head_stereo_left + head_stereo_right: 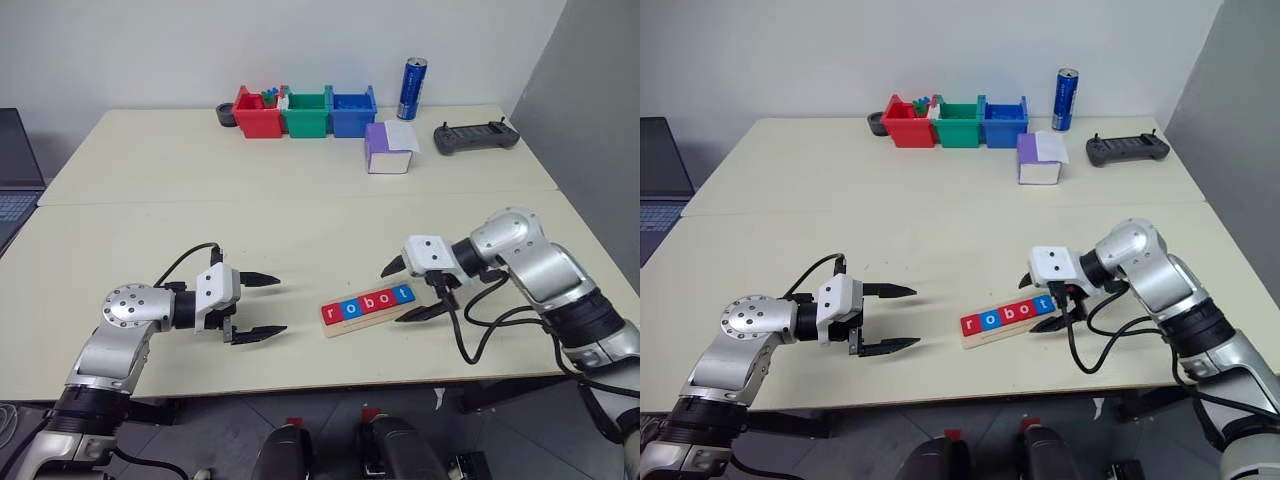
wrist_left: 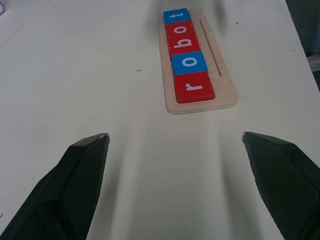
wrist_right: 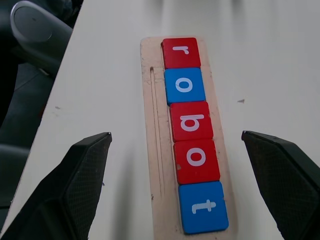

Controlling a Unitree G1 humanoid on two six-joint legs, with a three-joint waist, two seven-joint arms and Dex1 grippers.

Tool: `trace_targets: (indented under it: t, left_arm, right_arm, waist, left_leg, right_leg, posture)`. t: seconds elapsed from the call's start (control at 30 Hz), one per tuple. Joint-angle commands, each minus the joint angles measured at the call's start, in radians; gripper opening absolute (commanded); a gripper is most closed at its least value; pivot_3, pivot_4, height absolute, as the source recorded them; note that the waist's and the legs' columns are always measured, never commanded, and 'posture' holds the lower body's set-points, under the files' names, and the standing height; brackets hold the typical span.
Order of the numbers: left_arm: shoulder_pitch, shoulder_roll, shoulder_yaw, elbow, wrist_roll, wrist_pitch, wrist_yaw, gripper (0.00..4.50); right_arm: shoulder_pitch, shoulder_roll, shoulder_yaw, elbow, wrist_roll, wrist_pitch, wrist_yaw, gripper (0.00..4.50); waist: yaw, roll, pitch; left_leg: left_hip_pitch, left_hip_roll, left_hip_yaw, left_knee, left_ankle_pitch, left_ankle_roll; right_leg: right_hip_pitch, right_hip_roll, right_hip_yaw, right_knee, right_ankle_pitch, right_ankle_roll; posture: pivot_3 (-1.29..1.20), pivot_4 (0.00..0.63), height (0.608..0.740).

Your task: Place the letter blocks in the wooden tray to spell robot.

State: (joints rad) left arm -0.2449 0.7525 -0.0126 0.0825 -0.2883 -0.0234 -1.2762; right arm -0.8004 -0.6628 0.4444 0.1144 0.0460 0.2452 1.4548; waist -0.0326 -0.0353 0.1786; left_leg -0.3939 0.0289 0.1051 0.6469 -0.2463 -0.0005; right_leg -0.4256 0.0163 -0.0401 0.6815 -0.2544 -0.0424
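The wooden tray [image 1: 372, 316] lies near the table's front edge, between my two arms. Several letter blocks [image 1: 367, 303] sit in it in a row reading r, o, b, o, t: red, blue, red, red, blue [image 3: 192, 128]. My right gripper [image 1: 407, 290] hovers open at the tray's right end, over the t block [image 3: 203, 206], with nothing between its fingers. Left of the tray, well apart from it, my left gripper [image 1: 260, 306] is open and empty, its fingers pointing toward the r block [image 2: 193, 87].
At the back of the table stand red [image 1: 257, 112], green [image 1: 306, 112] and blue [image 1: 353, 111] bins, a black ring [image 1: 227, 115], a blue can [image 1: 411, 89], a purple-and-white box [image 1: 389, 148] and a black controller [image 1: 475, 137]. A laptop [image 1: 16, 175] sits at far left.
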Motion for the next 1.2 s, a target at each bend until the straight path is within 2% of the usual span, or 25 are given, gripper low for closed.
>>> trace_targets:
  t: [0.03,0.17,0.47,0.9,1.2]
  left_arm:
    - [0.012,0.017,0.023,-0.039,-0.012,-0.002,0.008,4.5]
    - [0.03,0.022,0.032,-0.055,-0.015,0.002,0.017,4.5]
    - [0.062,0.037,0.052,-0.097,-0.022,0.024,0.039,4.5]
    - [0.066,0.034,0.046,-0.108,-0.022,0.032,0.048,4.5]
    - [0.06,0.034,0.049,-0.094,-0.022,0.025,0.045,4.5]
  right_arm:
    - [-0.056,0.05,0.027,0.043,-0.052,-0.06,-0.024,4.44]
    - [-0.084,0.111,0.061,0.107,-0.094,-0.072,-0.036,4.44]
    - [-0.081,0.162,0.085,0.129,-0.112,-0.098,-0.012,4.44]
    - [-0.085,0.254,0.104,0.134,-0.158,0.019,-0.059,4.44]
    - [-0.064,0.276,0.128,0.144,-0.173,0.041,-0.087,4.44]
  waist:
    - [0.0,0.0,0.0]
    - [0.003,0.0,0.0]
    - [0.005,0.0,0.0]
    - [0.004,0.0,0.0]
    - [0.004,0.0,0.0]
  left_leg:
    - [0.0,0.0,0.0,0.0,0.0,0.0]
    - [0.0,0.0,0.0,0.0,0.0,0.0]
    - [-0.001,0.0,-0.001,0.001,0.0,0.0]
    - [0.0,0.0,-0.001,0.001,0.0,0.0]
    - [0.0,0.0,-0.001,0.001,0.0,0.0]
  right_leg:
    - [0.0,0.0,0.0,0.0,0.0,0.0]
    - [0.0,0.0,0.0,0.0,0.0,0.0]
    - [0.0,0.0,0.0,0.0,0.0,0.0]
    - [0.0,0.0,0.0,0.001,0.0,0.0]
    - [0.0,0.0,0.0,0.001,0.0,0.0]
  posture:
    - [0.0,0.15,0.74]
    - [0.0,0.15,0.74]
    - [0.0,0.15,0.74]
    - [0.0,0.15,0.74]
    - [0.0,0.15,0.74]
